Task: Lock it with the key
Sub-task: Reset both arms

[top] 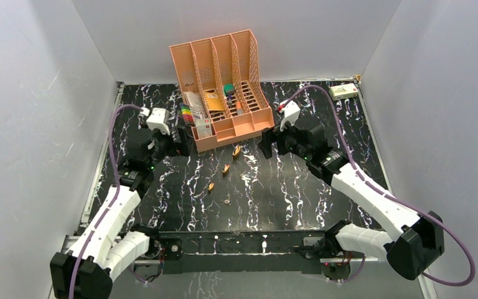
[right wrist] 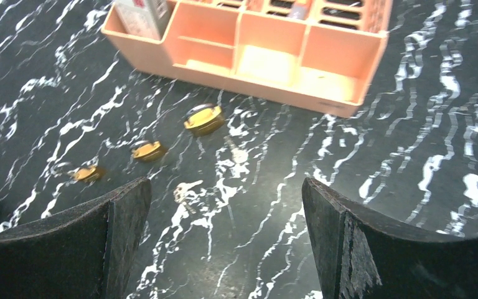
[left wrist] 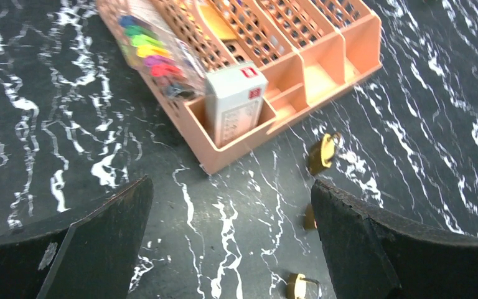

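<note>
left gripper [left wrist: 230, 205] wide and empty, hovered at left beside the peach organizer [top: 233, 132]. centre of frame: three padlocks [top: 226, 168] in a diagonal row on the table [top: 299, 187]. key [top: 226, 202] lay loose just below them, lower centre, untouched. right gripper [right wrist: 224, 199] wide and empty, faced the row, probably staged for a pick.

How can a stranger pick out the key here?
Start at the orange organizer at the back of the black marble table. Three brass padlocks run diagonally from its front toward the arms. The key lies just past the nearest one, thinner and duller than them.
</note>
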You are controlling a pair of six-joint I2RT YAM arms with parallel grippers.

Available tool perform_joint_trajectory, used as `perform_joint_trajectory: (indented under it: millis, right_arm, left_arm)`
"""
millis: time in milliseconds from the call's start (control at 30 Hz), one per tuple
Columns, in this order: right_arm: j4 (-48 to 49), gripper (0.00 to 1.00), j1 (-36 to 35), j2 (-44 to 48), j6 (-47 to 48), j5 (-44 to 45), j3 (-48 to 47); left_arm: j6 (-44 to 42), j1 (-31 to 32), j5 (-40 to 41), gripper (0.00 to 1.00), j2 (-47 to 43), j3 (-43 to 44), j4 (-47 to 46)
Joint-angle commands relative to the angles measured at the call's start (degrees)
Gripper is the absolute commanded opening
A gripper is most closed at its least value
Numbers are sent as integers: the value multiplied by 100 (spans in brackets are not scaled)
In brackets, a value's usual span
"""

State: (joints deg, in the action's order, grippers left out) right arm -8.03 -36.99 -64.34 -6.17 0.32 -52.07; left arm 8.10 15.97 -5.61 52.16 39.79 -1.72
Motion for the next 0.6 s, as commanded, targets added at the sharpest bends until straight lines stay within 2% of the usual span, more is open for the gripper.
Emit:
perform_joint_trajectory:
  millis: [0,167,567]
  right_arm:
    - [206,99,252,525,179,613,-44]
    - [193,98,535,627,136,862,43]
    - [499,99,544,969,154,1079,406]
  left_arm:
    - [206,-357,-285,98,-367,28,-288]
    - [279,-384,-405,98,-366,-56,-260]
    - [310,-436,-432,98,-323,-80,-278]
